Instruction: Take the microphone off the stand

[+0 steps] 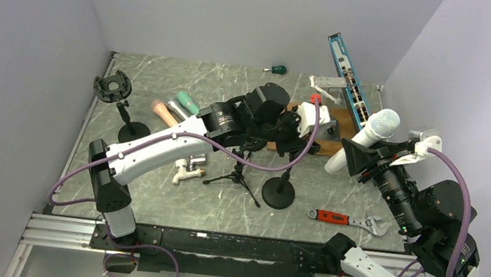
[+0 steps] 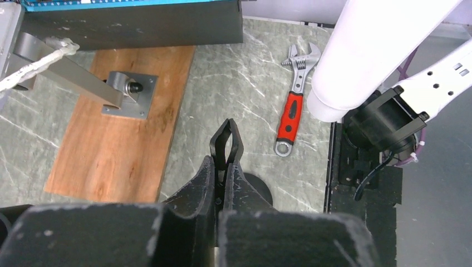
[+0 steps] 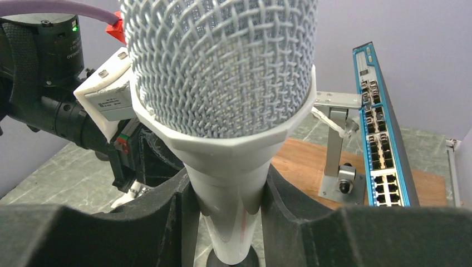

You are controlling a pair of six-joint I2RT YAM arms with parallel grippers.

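The microphone (image 1: 364, 137) is off the stand (image 1: 278, 193) and up in the air at the right of the scene; it is tilted, with its mesh head toward the far right and its white tail pointing down and left, clear of the worktop (image 1: 220, 209). The right pincer (image 3: 228, 208) is pinching it on the white body just below the head, one dark finger on each side; in the right wrist view the mesh head fills the top of the picture.

The stand is upright near the middle of the worktop, its round black base resting on the marble; the left pincer (image 2: 225, 167) comes at it from the side and is pressed together on the thin black top of the stand, whose small clip loop pokes out past the fingertips (image 2: 207, 181). Stand and microphone are apart, with the microphone to the right.

A red-handled wrench (image 1: 349, 220) lies flat on the worktop to the right of the base, on the near side; a wooden board (image 2: 122, 139) lies beyond the stand; a blue network switch (image 1: 348, 77) leans at the far right; a small black tripod (image 1: 238, 176) stands just left of the base.
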